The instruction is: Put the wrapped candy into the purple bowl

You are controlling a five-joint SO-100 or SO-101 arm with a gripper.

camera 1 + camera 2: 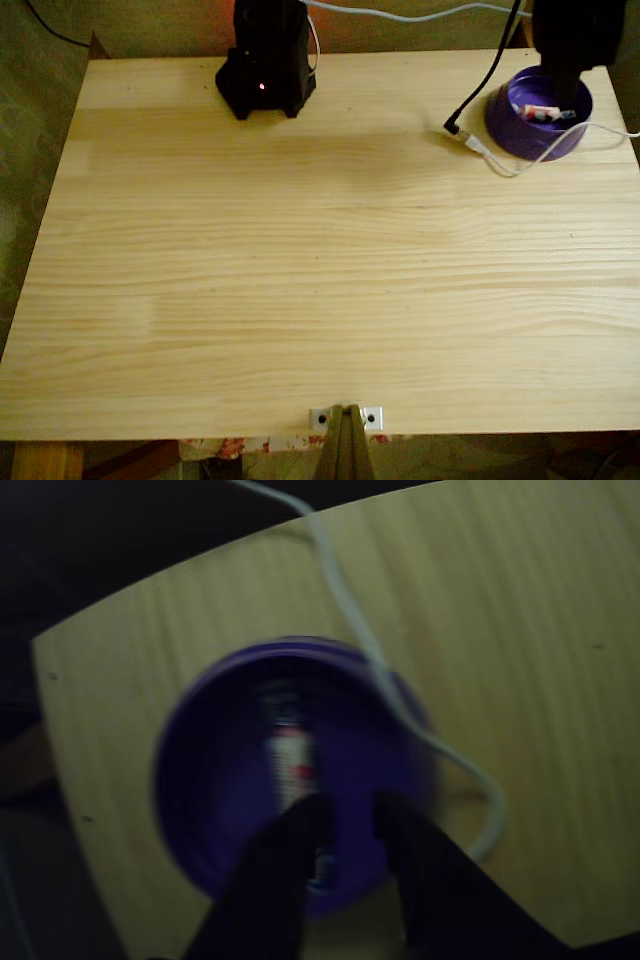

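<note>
The wrapped candy [540,113] lay inside the purple bowl [507,124] at the table's [320,280] far right corner in the fixed view. In the other view the gripper [345,815] hovered over the bowl, jaws parted and empty, the candy [290,765] just beyond its fingertips. A white cable [400,695] crossed the bowl's rim.

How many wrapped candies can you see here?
1. The wrapped candy lies inside the purple bowl at the table's far right corner in the fixed view, below the end effector. The arm hides part of the bowl, so another could be unseen.
</note>
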